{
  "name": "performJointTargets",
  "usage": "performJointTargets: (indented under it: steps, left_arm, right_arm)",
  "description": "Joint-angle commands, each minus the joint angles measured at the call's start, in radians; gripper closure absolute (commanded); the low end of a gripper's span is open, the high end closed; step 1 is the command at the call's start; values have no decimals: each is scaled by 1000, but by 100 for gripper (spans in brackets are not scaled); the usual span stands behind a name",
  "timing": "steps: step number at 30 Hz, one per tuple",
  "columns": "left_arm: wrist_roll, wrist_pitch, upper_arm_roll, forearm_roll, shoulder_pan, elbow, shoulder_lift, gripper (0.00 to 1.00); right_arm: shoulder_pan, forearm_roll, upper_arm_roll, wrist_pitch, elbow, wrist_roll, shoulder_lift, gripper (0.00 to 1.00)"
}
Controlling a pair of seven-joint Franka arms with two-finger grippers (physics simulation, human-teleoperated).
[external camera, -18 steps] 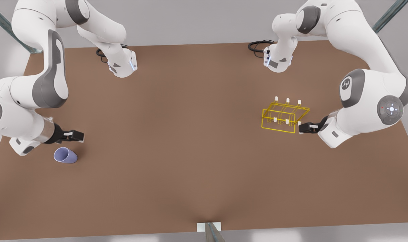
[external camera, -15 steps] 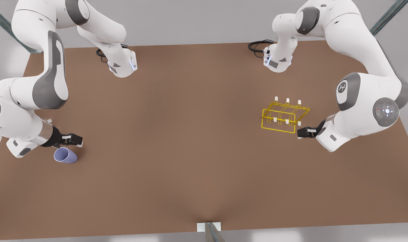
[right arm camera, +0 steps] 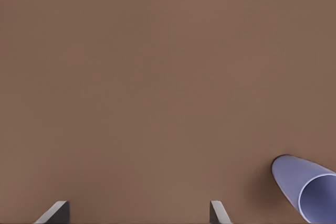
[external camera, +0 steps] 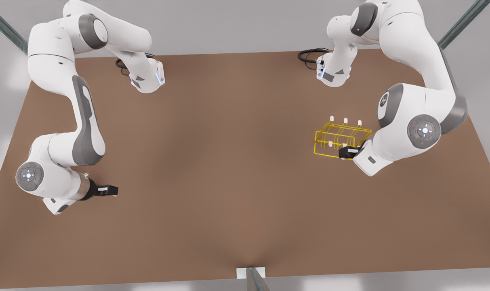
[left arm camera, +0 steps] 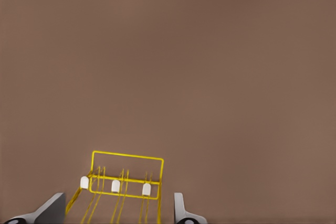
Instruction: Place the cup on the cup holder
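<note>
While I watch the brown table point(external camera: 228, 169) from the front view, my left gripper point(external camera: 347, 152) sits at that view's right, at the near right corner of the cup holder point(external camera: 341, 138), just in front of the yellow wire frame. On the left wrist view the cup holder point(left arm camera: 125, 183) shows with three white-tipped pegs in a row, and the left gripper point(left arm camera: 118, 214) has its two fingers spread wide, one on either side of the rack's near end; I cannot tell whether either finger touches the wire. My right gripper point(external camera: 107, 190) is at the front view's left, low over bare table, well apart from the rack. From the right wrist view the right gripper point(right arm camera: 139, 213) also has its fingers spread apart with nothing between them, and the cup point(right arm camera: 307, 190) stands upright on the table just beside one finger, outside the gap, its open mouth facing the camera. It is pale lavender-blue and plain.
</note>
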Motion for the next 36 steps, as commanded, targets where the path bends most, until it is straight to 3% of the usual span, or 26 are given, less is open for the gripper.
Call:
performJointTargets:
  steps: [1, 4, 6, 11, 12, 15, 17, 25, 36]
  left_arm:
    - [-53, -8, 1, 5, 1, 1, -2, 0]
    - [-52, -11, 0, 5, -11, 1, -2, 0]
    - [-53, -4, 3, 7, -18, -1, 12, 0]
    - [-53, 23, 3, 7, -21, -13, 29, 0]
    - [-53, 24, 3, 28, -22, -19, 27, 0]
    - [-53, 32, 3, 42, -30, -24, 30, 0]
    - [-52, 55, 3, 44, -28, -44, 32, 0]
    - [-52, 82, 3, 44, -28, -51, 47, 0]
    - [-52, 125, 3, 51, -28, -78, 55, 0]
  right_arm:
    - [-6, -7, -5, 59, -4, 23, 8, 0]
    - [-110, -11, -2, 56, -115, 17, -1, 0]
    - [-137, -16, -4, -67, -67, -3, -5, 0]
    - [-225, -31, 12, -50, -139, -141, -49, 0]
    - [-271, -30, 64, -15, -147, -139, -44, 0]
    - [-317, -54, 75, 94, -231, -253, -57, 0]
    - [-449, -146, 200, 186, -325, -314, -86, 0]
    - [-500, -218, 203, 283, -445, -320, -143, 0]
    - [-529, -201, 210, 398, -425, -260, -89, 0]
